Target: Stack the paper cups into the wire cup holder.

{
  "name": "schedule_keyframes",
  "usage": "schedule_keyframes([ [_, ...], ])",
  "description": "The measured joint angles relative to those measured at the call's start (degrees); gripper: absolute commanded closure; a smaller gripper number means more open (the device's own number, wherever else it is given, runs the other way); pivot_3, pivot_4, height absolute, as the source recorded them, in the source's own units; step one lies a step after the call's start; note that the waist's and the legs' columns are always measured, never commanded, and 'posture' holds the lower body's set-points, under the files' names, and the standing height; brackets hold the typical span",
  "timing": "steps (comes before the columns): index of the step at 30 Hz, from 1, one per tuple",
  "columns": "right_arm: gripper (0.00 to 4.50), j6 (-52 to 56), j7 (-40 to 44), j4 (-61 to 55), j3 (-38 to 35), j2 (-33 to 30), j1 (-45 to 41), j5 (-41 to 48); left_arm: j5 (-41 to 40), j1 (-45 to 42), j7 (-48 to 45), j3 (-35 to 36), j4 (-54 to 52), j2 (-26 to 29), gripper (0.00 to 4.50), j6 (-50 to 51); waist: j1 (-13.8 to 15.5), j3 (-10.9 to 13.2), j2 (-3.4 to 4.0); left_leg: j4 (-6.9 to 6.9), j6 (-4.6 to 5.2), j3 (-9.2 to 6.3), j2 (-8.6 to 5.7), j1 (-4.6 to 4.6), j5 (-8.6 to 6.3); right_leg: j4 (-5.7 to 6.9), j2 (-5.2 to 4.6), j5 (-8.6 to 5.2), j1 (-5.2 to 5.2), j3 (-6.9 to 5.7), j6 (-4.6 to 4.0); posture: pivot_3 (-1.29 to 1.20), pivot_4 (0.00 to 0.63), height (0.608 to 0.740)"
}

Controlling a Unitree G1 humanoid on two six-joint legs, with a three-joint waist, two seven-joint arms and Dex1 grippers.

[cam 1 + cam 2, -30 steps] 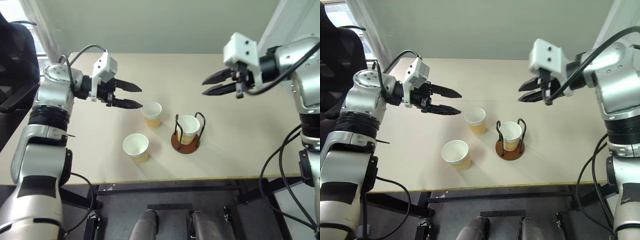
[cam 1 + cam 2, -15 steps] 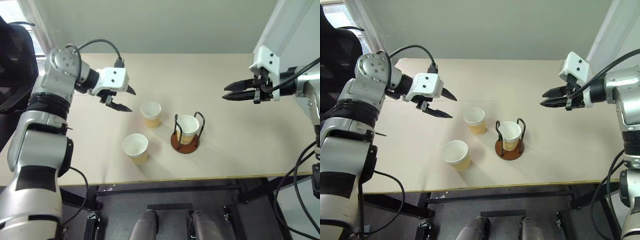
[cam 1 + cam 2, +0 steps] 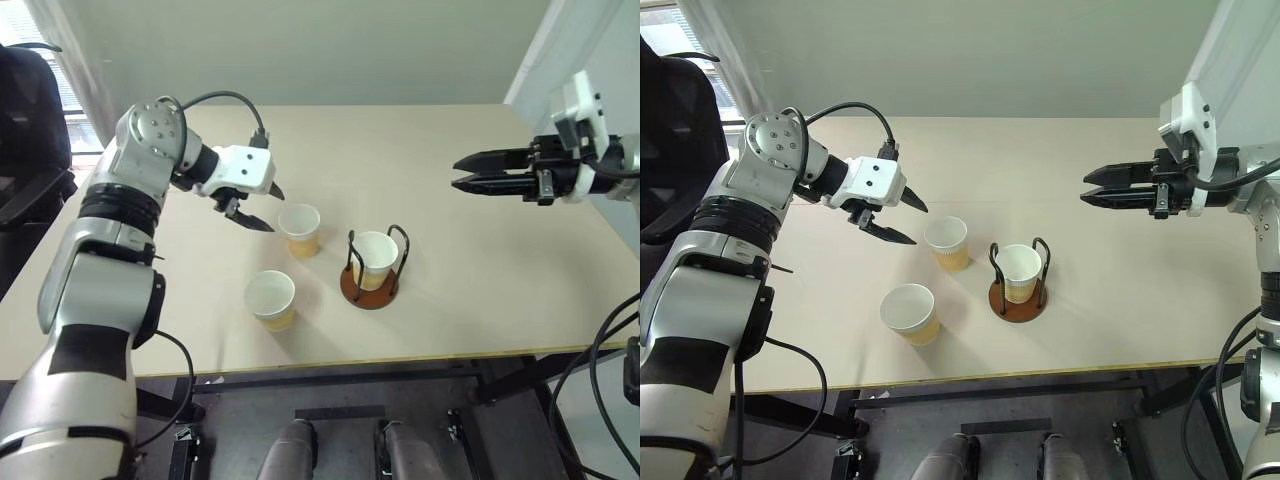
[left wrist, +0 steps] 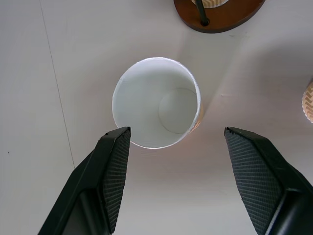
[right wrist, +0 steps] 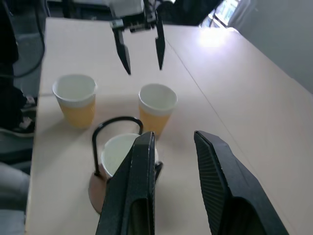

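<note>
- One of the paper cups (image 3: 375,258) already sits in the wire cup holder (image 3: 371,285), between its two black loops, near the middle of the bench (image 3: 470,300).
- Two cups are left standing on the bench: the farther cup (image 3: 301,229) just left of the holder, and the nearer cup (image 3: 271,298) toward the front edge.
- The left claw (image 3: 262,208) hangs angled down over the bench just left of the farther cup, its fingers spread wide and empty. In the left wrist view that cup (image 4: 156,108) lies between and beyond the fingertips, untouched.
- The right claw (image 3: 467,174) is held high, well off to the right, pointing level toward the left, its fingers a narrow gap apart and holding nothing.
- Step in hand, as I judge it: the approach to the second cup.
- The next move calls for lowering the left claw so a finger comes down on each side of the wall, closing gently so the paper doesn't crush, then lifting it over to nest in the seated cup.
- Whether the fingers are low enough yet is hard to tell.
</note>
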Motion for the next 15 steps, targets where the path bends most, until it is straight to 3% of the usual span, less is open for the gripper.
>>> schedule_keyframes([
  [15, 3.32, -2.2, 1.7, 1.4, 0.2, -1.4, 1.8, -0.1, 3.7, 0.0, 0.2, -4.6, 0.0, 0.3, 1.21, -3.9, 0.0, 0.0, 0.01, 0.48, 0.06, -0.11, 0.0, 0.0, -0.04, 0.09, -0.11, 0.14, 0.17, 0.06, 0.08, 0.0, 0.15, 0.74],
])
